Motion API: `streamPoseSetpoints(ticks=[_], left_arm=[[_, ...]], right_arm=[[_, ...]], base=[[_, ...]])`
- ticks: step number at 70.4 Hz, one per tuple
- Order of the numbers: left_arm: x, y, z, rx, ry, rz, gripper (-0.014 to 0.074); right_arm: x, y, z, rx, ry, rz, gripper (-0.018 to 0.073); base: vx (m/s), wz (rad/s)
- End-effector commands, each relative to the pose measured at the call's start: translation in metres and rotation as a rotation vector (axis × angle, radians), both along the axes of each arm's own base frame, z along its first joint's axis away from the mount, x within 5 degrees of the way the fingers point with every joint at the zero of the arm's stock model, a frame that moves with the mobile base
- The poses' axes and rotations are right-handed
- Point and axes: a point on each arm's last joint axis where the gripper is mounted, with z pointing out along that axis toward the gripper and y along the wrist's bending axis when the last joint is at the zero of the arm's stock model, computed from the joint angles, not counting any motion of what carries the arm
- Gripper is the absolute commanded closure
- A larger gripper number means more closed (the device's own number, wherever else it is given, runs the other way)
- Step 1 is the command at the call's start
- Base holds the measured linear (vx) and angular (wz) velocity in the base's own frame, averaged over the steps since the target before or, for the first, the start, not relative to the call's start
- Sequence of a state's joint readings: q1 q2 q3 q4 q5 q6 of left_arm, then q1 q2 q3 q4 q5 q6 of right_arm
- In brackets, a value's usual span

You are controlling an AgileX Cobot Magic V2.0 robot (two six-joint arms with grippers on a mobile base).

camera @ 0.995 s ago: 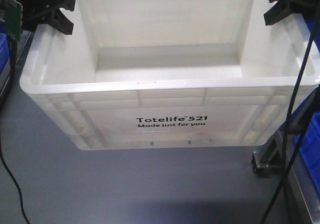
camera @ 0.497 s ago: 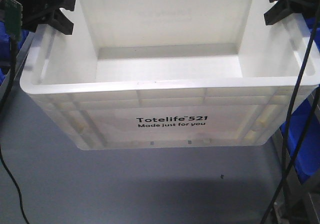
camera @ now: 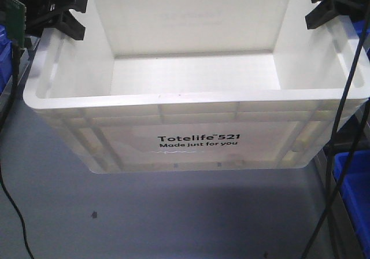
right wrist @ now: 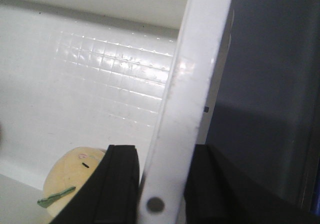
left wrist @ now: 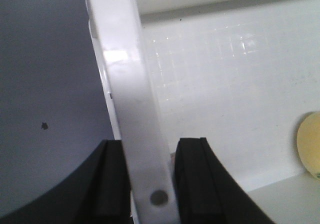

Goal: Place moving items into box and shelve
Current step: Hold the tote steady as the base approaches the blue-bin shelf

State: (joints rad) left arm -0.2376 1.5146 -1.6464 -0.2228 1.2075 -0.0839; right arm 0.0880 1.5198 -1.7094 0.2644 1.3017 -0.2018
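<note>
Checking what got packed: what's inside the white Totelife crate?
Inside the large white plastic crate, a round yellow plush toy rests on the gridded floor, seen only from the wrist cameras. Part of a second object shows near the left wall; the crate's front wall covers part of the floor.

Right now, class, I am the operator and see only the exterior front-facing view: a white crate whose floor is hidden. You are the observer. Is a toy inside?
Observer: Yes. The right wrist view shows the yellow plush toy inside the white crate, close beside the gripped wall.
Operator: Is the right gripper really clamped on that wall?
Observer: Yes. The right gripper has one finger on each side of the wall, pressed against it.
Operator: And the left?
Observer: The left gripper clamps the opposite wall in the same way, as the left wrist view shows.
</note>
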Motion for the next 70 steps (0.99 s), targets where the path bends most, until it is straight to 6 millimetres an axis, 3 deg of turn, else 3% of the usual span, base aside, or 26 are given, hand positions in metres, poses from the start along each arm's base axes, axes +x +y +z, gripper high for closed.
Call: streamPoseSetpoints(ticks=[1, 70], left_arm=[[-0.0119, -0.0077, 0.0390, -0.146, -0.187, -0.022, 0.0613], [-0.0119, -0.0077, 0.0390, -0.146, -0.187, -0.022, 0.0613]], right_arm=[[-0.0176, 0.0100, 0.0295, 0.101, -0.107, 0.065, 0.0571], [-0.0176, 0.0100, 0.0295, 0.101, -0.107, 0.065, 0.0571]], base=[[0.46, 0.02], [0.44, 0.11]])
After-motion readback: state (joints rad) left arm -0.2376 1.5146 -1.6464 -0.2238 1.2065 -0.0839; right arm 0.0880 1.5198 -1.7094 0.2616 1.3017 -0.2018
